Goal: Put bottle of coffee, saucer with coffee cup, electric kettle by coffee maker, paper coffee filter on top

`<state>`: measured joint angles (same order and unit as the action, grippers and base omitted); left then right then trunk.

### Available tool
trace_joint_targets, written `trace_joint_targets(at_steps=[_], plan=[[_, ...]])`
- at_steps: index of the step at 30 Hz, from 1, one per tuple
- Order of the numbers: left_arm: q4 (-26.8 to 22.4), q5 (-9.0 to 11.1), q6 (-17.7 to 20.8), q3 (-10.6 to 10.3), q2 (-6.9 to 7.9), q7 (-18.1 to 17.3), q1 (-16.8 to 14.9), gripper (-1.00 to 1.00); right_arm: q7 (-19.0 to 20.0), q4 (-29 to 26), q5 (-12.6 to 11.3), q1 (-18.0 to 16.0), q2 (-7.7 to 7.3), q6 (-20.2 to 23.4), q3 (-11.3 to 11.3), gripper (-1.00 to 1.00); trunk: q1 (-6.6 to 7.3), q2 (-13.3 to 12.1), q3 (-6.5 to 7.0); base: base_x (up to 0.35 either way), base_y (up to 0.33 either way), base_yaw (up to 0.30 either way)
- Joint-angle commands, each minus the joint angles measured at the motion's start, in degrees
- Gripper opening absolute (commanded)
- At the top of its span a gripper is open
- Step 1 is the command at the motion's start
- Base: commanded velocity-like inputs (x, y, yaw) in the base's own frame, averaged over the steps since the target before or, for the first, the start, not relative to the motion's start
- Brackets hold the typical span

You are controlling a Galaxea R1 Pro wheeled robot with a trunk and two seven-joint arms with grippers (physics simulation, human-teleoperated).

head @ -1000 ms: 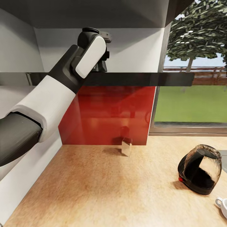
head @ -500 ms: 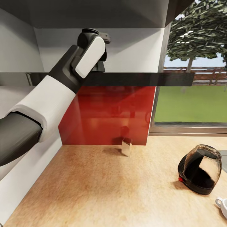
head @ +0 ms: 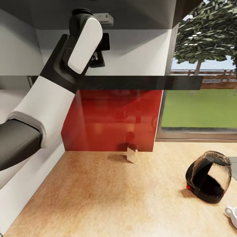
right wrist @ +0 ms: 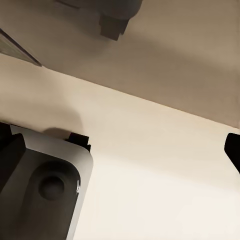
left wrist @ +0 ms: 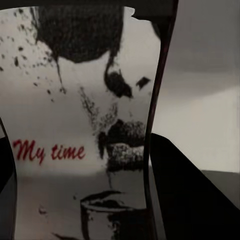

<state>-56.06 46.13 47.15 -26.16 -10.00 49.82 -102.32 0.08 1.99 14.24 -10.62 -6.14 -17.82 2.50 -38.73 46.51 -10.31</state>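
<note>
The robot's left arm reaches up over the dark kitchen shelf (head: 141, 83), its left gripper (head: 98, 57) raised into the white alcove above. The left wrist view looks straight onto the white label of the bottle of coffee (left wrist: 80, 135), printed "My time", with a dark finger (left wrist: 190, 190) pressed along its edge, so the gripper appears clenched on the jar and carrying it clear of the shelf; in the head view the wrist hides the jar itself.

The step in hand looks to be the transfer of the coffee from shelf to worktop. The next move would call for drawing the arm back past the shelf's front edge without clipping it, then lowering the jar upright onto the countertop (head: 98, 197).

Against the head views of the past second, the wrist has risen and drawn slightly leftward, now topping out near the alcove ceiling.

Below, the electric kettle (head: 209, 181) sits on the worktop at right, the white coffee cup (head: 232, 214) just beyond it at the frame's corner. The right gripper (right wrist: 231, 150) is released, as can be told from its wrist view.
</note>
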Motion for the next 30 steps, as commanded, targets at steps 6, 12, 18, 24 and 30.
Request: trace_joint_targets(at_steps=[6,12,18,24,30], plan=[[-0.2,0.4,0.2,0.0,0.00,0.4,-0.1,-1.00,0.0,0.2,0.0,-0.1,-0.01,-0.4,0.3,1.00,-0.01,0.1,-0.09,-0.234,0.000,0.000],[-0.2,0.4,0.2,0.0,0.00,0.4,-0.1,-1.00,0.0,0.2,0.0,-0.1,-0.01,-0.4,0.3,1.00,-0.01,0.1,-0.09,-0.322,0.000,0.000],[-0.2,0.4,0.2,-0.1,0.00,0.4,-0.1,-1.00,0.0,0.2,0.0,-0.1,-0.01,-0.4,0.2,1.00,-0.01,0.1,-0.09,-0.334,0.000,0.000],[-0.1,0.4,0.2,-0.1,0.00,0.2,-0.1,-1.00,0.0,0.1,-0.1,-0.1,-0.01,-0.4,0.2,1.00,-0.01,0.1,-0.09,-0.334,0.000,0.000],[0.2,0.4,0.1,-0.3,0.00,-0.1,-0.1,-1.00,0.0,0.0,-0.1,-0.1,-0.01,-0.4,0.2,1.00,-0.01,0.1,-0.09,-0.334,0.000,0.000]])
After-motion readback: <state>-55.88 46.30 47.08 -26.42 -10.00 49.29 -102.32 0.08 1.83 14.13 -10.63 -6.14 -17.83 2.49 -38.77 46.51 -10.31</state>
